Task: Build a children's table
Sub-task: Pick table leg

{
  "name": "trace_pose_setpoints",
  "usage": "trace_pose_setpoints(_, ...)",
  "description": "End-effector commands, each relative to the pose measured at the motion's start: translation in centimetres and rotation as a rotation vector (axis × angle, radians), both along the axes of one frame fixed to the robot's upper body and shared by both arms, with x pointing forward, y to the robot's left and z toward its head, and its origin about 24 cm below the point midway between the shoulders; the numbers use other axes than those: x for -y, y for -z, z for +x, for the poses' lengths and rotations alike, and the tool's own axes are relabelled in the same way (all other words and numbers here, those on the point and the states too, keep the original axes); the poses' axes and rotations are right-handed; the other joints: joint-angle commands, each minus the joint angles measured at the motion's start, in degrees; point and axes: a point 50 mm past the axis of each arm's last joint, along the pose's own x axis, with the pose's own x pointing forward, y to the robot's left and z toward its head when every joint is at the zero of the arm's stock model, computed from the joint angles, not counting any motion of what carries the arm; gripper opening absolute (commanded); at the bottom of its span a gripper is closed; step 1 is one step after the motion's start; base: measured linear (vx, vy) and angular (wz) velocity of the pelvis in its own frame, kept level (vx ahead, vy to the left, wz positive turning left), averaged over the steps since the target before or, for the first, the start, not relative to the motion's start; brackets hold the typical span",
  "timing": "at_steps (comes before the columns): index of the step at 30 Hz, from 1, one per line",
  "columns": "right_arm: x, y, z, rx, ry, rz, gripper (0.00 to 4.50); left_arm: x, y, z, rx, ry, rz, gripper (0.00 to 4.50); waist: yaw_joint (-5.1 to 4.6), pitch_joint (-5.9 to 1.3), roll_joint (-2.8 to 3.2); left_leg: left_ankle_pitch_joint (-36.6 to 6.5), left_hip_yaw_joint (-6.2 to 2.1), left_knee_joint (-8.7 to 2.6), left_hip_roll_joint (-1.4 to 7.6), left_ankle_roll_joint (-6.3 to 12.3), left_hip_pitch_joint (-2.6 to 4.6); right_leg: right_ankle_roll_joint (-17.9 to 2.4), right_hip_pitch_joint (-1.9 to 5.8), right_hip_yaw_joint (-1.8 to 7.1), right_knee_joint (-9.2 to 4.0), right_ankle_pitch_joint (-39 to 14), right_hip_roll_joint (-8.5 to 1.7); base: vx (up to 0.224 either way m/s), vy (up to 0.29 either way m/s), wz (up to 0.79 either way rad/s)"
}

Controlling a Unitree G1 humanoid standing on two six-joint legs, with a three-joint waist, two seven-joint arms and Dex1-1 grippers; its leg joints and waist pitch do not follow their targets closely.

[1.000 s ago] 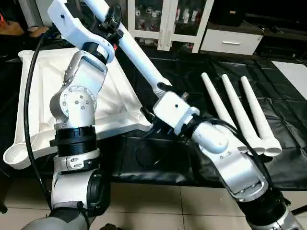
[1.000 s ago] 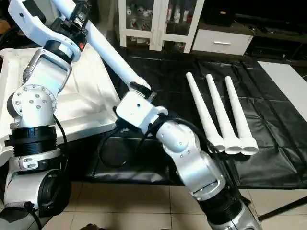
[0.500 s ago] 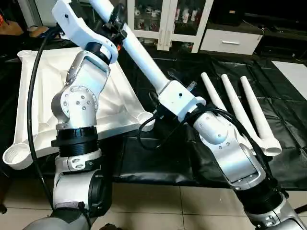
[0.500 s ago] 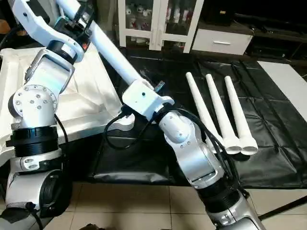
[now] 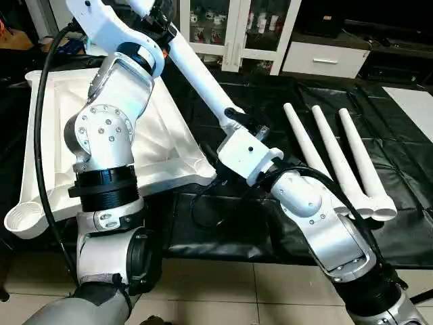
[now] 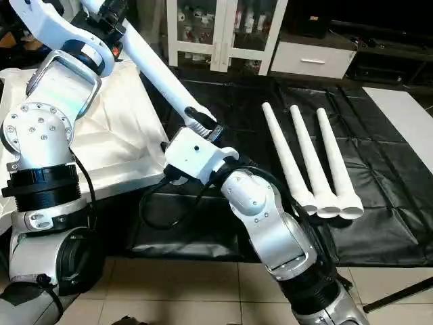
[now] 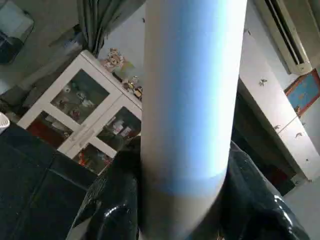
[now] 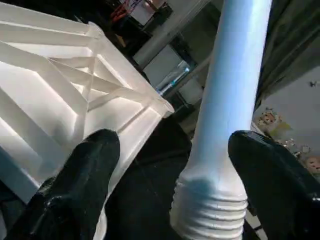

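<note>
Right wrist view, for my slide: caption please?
Threaded end of long white tapered leg between open right gripper fingers, beside white ribbed plastic tabletop.

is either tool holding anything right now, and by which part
The left tool grips a long white tapered plastic leg at its upper shaft; the right tool straddles its threaded end, apparently ungripped.

Upper end of held leg [image 5: 196,71] runs off frame top behind left forearm [image 5: 111,115]; left end effector [image 5: 160,15] mostly cut off there; table top [image 5: 47,128] largely masked by that forearm, far left edge out of frame; cabinet [image 5: 233,27] contents too small to identify; leg's threaded end [image 8: 210,212] cropped in right wrist view.
</note>
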Motion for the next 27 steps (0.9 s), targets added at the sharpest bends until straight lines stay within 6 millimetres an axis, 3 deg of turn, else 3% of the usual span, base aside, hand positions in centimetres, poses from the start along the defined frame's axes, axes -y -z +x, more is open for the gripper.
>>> trace_pose_setpoints(1, 0.3, -0.4, 0.2, 0.014, 0.007, -0.002, 3.86, 0.3, -0.7, -0.4, 0.008, 0.003, 0.001, 1.72, 0.02, -3.99, 0.17, -6.58, -0.70, -3.96, 1.87, -2.99, 1.53, -9.56, 2.27, 1.89, -3.50, 2.56, -3.11, 0.000, 0.000, 0.00)
trace_pose_setpoints(6, -0.3, 0.3, -0.5, -0.012, -0.067, -0.032, 3.86, 0.2, -0.7, -0.4, 0.001, -0.002, 0.002, 1.72, 0.12, -3.99, 0.19, -6.07, -0.73, -3.94, 1.91, -2.67, 1.50, -9.59, 2.32, 1.85, -3.46, 3.40, -3.15, 0.000, 0.000, 0.00)
trace_pose_setpoints(7, -0.4, 0.5, -0.7, -0.026, -0.087, -0.045, 3.86, 0.2, -0.7, -0.4, 0.001, -0.002, 0.003, 1.72, 0.07, -3.96, -0.13, -6.39, -0.69, -3.98, 1.93, -2.56, 1.50, -9.62, 2.33, 1.84, -3.55, 3.11, -3.11, 0.000, 0.000, 0.00)
trace_pose_setpoints(10, -0.6, 2.0, -1.3, -0.086, -0.137, -0.130, 3.86, 0.3, -0.7, -0.5, 0.004, 0.001, 0.008, 1.72, 0.22, -3.94, 0.04, -6.38, -0.75, -3.96, 2.05, -2.55, 1.55, -9.86, 2.36, 1.86, -3.50, 3.19, -3.23, 0.000, 0.000, 0.00)
trace_pose_setpoints(12, -0.6, 2.3, -1.4, -0.092, -0.140, -0.146, 3.86, 0.3, -0.7, -0.5, 0.005, 0.001, 0.007, 1.72, 0.16, -3.92, -0.30, -6.41, -0.72, -3.97, 2.05, -2.56, 1.53, -10.02, 2.32, 1.86, -3.53, 3.22, -3.20, 0.000, 0.000, 0.00)
trace_pose_setpoints(15, -0.5, 2.1, -1.3, -0.076, -0.126, -0.143, 3.86, 0.3, -0.7, -0.5, 0.003, 0.002, 0.007, 1.72, 0.14, -3.80, -0.25, -7.24, -0.71, -4.00, 2.05, -2.77, 1.59, -10.11, 2.19, 1.89, -3.62, 1.72, -3.25, 0.000, 0.000, 0.00)
trace_pose_setpoints(18, 0.3, -0.7, 0.6, 0.039, 0.031, -0.010, 3.86, 0.4, -0.5, -0.6, 0.002, 0.014, 0.019, 1.72, -0.02, -3.89, -0.42, -6.71, -0.68, -3.97, 1.93, -3.12, 1.50, -10.00, 2.14, 1.93, -3.48, 1.60, -3.20, 0.000, 0.000, 0.00)
trace_pose_setpoints(20, 0.7, -1.3, 1.2, 0.044, 0.078, 0.021, 3.86, 0.6, -0.5, -0.7, 0.004, 0.028, 0.032, 1.72, -0.05, -3.83, -0.01, -7.04, -0.71, -4.00, 1.91, -3.61, 1.64, -9.80, 2.00, 1.90, -3.43, 1.12, -3.10, 0.000, 0.000, 0.00)
trace_pose_setpoints(27, 1.9, -1.2, 3.2, -0.077, 0.158, 0.034, 3.86, 2.6, -0.2, -1.5, 0.031, 0.145, 0.088, 1.72, 0.18, -4.05, 0.35, -5.33, -0.67, -3.89, 1.78, -4.14, 1.68, -9.79, 2.31, 1.82, -3.16, 5.83, -2.94, 0.000, 0.000, 0.00)
